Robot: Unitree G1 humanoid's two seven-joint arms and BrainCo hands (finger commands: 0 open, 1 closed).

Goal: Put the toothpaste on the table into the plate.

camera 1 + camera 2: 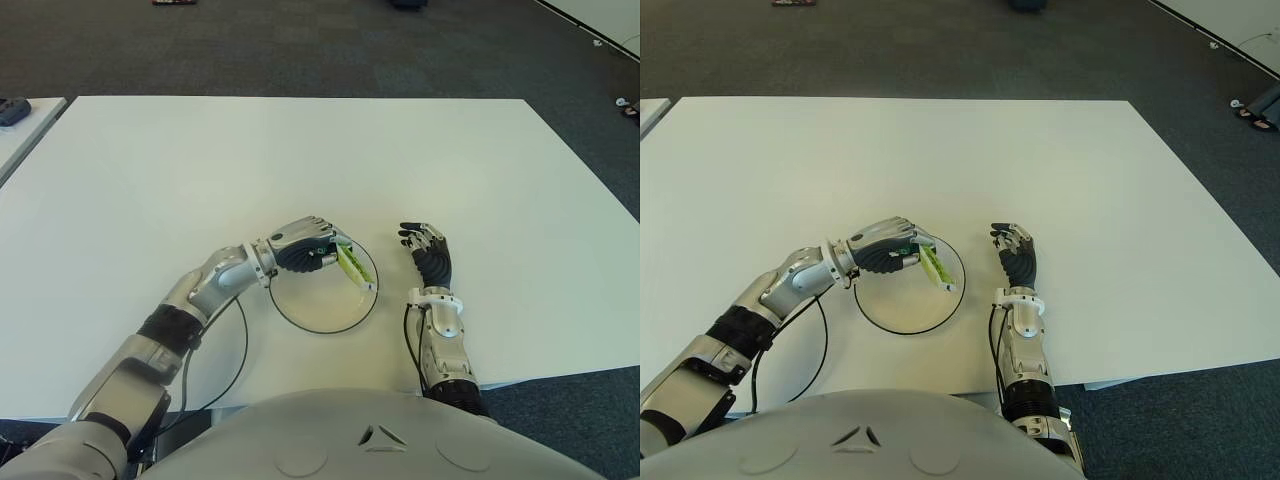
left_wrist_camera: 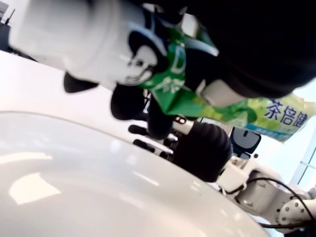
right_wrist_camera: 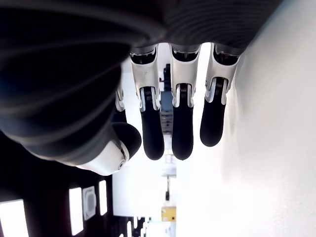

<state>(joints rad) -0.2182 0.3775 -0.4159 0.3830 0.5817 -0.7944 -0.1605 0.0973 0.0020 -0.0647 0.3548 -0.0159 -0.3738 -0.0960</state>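
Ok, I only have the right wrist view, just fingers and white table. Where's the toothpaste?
Observer: In the left hand, fingers curled around the toothpaste.
Operator: Over the plate yet?
Observer: Yes, the tube hangs tilted over the plate, near its right rim.
Operator: And my right hand?
Observer: The right hand shows just right of the plate, holding nothing.

Both eye views look forward and down from the head onto the wide white table (image 1: 300, 150), a little apart, sharing both arms and the dark carpet beyond. The left wrist view sits close under the left robot hand (image 2: 197, 59), with the right robot hand (image 2: 207, 148) farther off. The right wrist view looks along its own black fingers (image 3: 182, 133) beside the table.
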